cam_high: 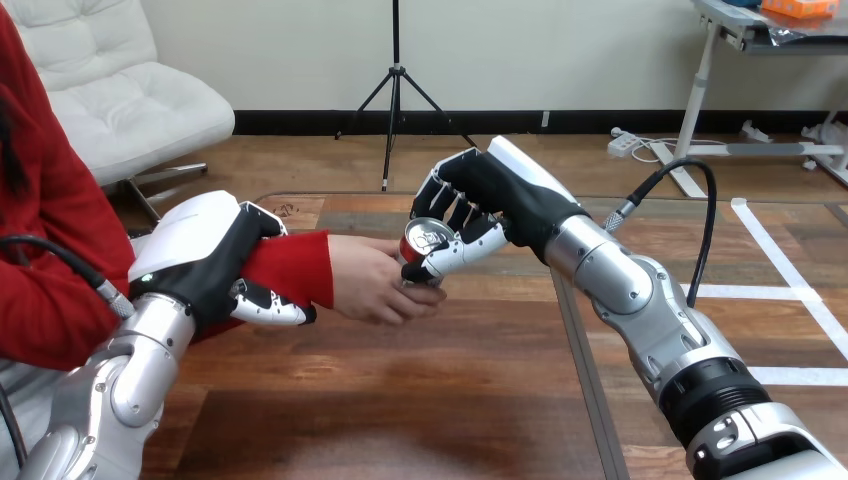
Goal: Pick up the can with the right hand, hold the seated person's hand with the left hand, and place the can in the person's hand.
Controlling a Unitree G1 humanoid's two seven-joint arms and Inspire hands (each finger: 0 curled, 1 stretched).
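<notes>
A red can (423, 243) with a silver top stands upright above the table's middle, my right hand (478, 205) curled round it from the right. The person's hand (375, 279) reaches in from the left and its fingers close on the can's lower part, so both hands are on the can. My left hand (215, 262) wraps the person's forearm over the red sleeve (295, 265), with fingers above and thumb below it.
The wooden table (420, 390) stretches across the lower half of the view, with a seam (585, 370) running front to back under my right forearm. The person sits at the left side.
</notes>
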